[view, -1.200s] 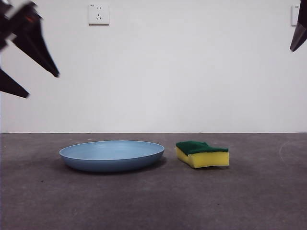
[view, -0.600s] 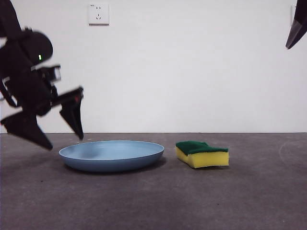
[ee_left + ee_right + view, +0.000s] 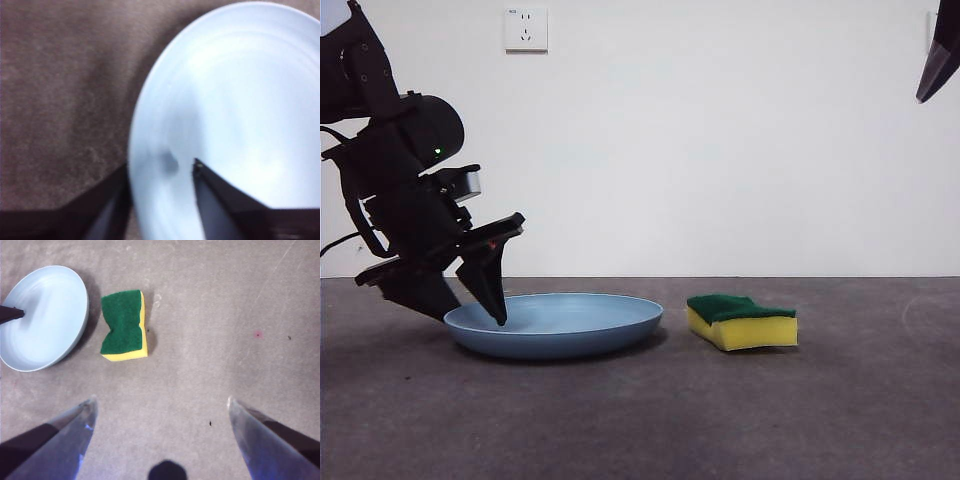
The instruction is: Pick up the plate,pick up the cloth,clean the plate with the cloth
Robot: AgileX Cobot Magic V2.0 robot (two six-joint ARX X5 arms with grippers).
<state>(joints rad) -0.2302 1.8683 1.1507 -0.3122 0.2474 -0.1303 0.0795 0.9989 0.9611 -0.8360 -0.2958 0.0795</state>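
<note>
The light-blue plate (image 3: 555, 322) rests flat on the grey table. My left gripper (image 3: 470, 312) is down at the plate's left rim, open, with one jaw inside the dish and the other outside it. In the left wrist view the plate (image 3: 240, 100) fills the right part of the frame, and its rim runs between the parted jaws of the left gripper (image 3: 160, 165). The cloth, a yellow sponge with a green top (image 3: 741, 320), lies just right of the plate. High above the table, my right gripper (image 3: 161, 400) hangs wide open and empty to the right of the cloth (image 3: 122, 322) and the plate (image 3: 45, 315).
A white wall with a socket (image 3: 526, 30) closes off the back of the table. The right arm shows only as a black tip (image 3: 938, 60) at the top right corner of the front view. Bare grey table (image 3: 860, 400) spreads right of the sponge.
My left arm came down from the upper left to the plate's left rim and set its open jaws astride it. Plate, sponge and right arm have stayed put.
</note>
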